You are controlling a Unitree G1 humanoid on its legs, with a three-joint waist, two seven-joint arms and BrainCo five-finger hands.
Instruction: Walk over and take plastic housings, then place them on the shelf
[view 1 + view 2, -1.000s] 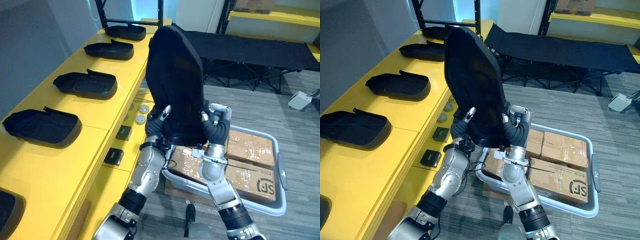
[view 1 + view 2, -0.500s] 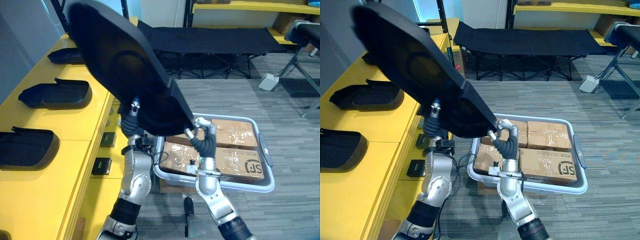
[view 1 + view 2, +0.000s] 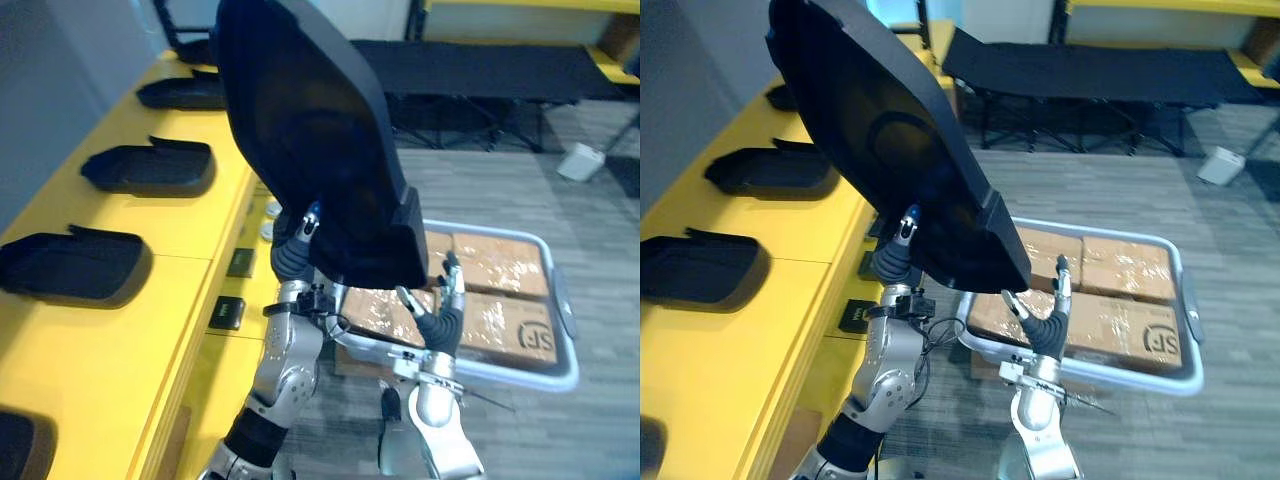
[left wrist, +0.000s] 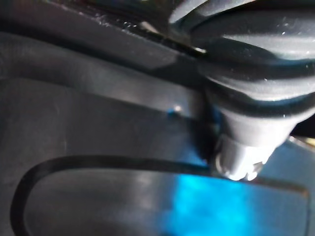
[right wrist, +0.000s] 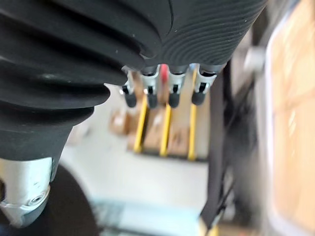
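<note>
on your left, the yellow surface (image 3: pixel 200 230) carries black housings (image 3: pixel 150 168), grey carpet (image 3: pixel 480 190) beyond. your left hand (image 3: pixel 890 262) grips the raised big housing (image 3: pixel 890 150), fingers (image 3: pixel 906 222) partly hidden; right hand (image 3: pixel 1045 325) released below.

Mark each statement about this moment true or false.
1. The left hand grips the big black housing and holds it up beside the yellow shelf. True.
2. The right hand is curled round the housing. False: its fingers are straight, just under the housing's lower corner.
3. The grey bin on the floor holds cardboard boxes. True.
4. The shelf is bare. False: other housings lie on it in a row.
</note>
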